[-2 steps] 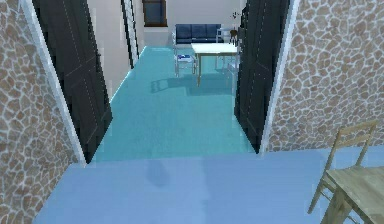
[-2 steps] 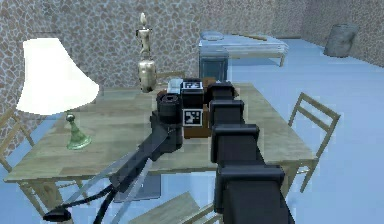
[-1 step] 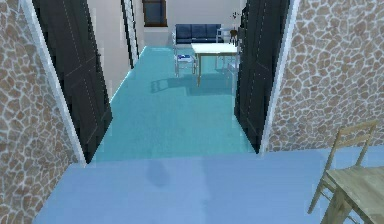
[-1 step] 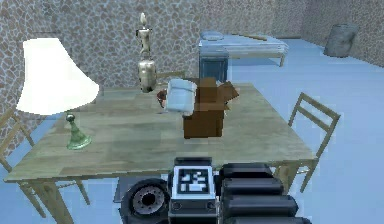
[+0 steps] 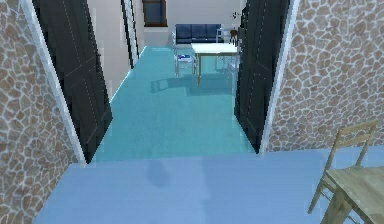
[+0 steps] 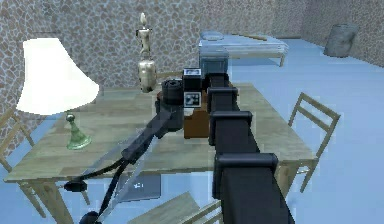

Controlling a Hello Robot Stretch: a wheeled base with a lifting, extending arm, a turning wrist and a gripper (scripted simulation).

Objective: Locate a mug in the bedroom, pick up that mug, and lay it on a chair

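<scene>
The dark arm rises from the bottom of the arm side view over a wooden table. The gripper slants down and left from the two white marked squares, and its thin fingers reach past the table's near edge. I cannot tell whether it holds anything. A small brown boxy thing sits on the table right beside the arm. A wooden chair stands at the table's right end, and another wooden chair is in the forward view's bottom right corner.
A white-shaded lamp and a tall pale candle-like figure stand on the table. A bed and a grey bin are farther back. Ahead, dark doors flank a stone-walled opening onto a teal floor with a white table and blue sofa.
</scene>
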